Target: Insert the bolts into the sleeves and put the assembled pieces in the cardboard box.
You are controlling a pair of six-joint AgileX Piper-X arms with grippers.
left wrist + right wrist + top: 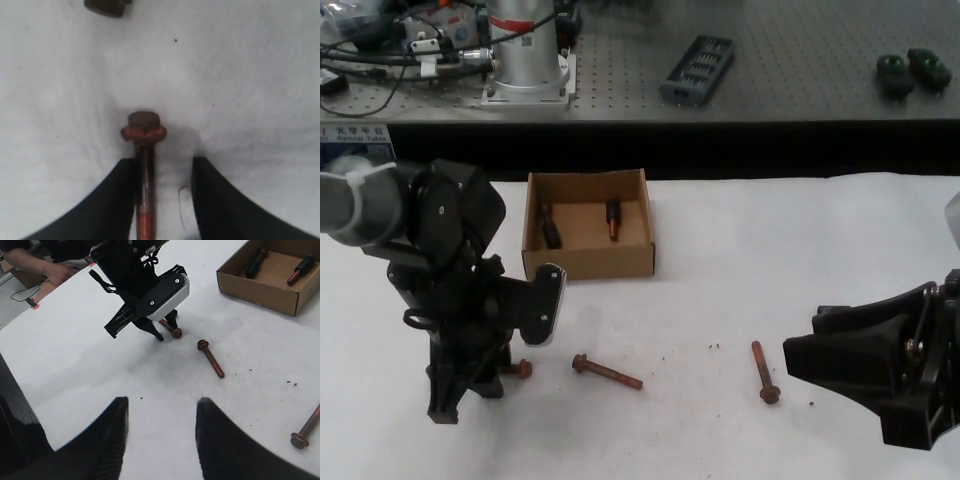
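Low on the left side of the white counter (720, 280), straddling a rust-coloured bolt (143, 131) with the left end effector (163, 170): fingers spread, shaft lying lengthwise between them and close against one finger, a gap on the other side, nothing pinched yet. Reads as the pick-up step for this bolt, with insertion and boxing not yet done for it. Calls next, most likely, for closing squarely on the shaft below the flanged head, since an off-centre squeeze may roll or skew it, then lifting straight up. Over at the right, hovering above the counter with the right end effector (161, 407), fingers apart and gripping nothing. Between the two arms, lying flat and well apart: a second bolt (607, 371) and a third bolt (764, 372), both loose. Farther back, an open-topped cardboard box (588, 262); holds a first assembled piece (550, 230) by one side wall and a second assembled piece (613, 218) near the middle, lying apart, each dark at one end and rust-coloured at the other.
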